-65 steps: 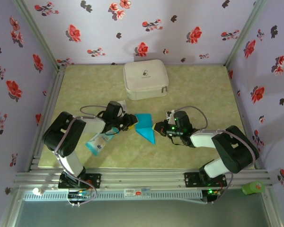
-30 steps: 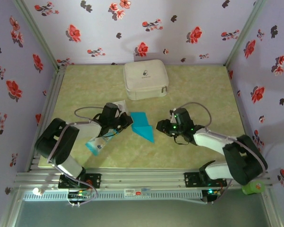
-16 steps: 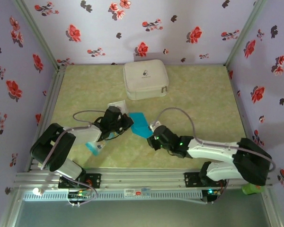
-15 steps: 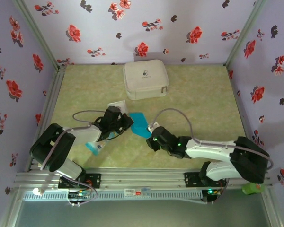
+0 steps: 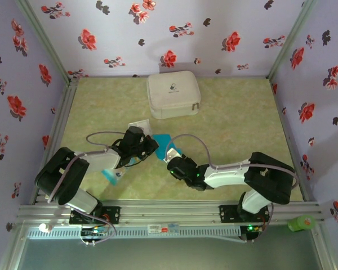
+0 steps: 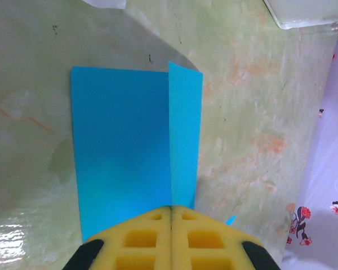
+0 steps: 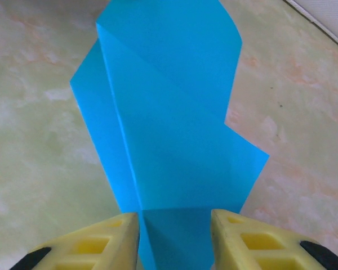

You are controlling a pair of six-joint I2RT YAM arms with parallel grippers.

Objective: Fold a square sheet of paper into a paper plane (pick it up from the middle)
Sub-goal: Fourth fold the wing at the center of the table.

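Blue paper (image 6: 124,152): folded flap in L-wrist view.

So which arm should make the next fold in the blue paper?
Right, probably. The right tool is open with the end of the blue paper between its fingers, ready to pinch. The left tool is shut on another edge, holding it steady.

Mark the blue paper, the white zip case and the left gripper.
blue paper (image 6: 124,146), left wrist view, on its flat wide panel.
white zip case (image 5: 173,93), top external view, on the middle of its lid.
left gripper (image 6: 172,211), left wrist view, on the seam where its shut yellow fingertips meet.
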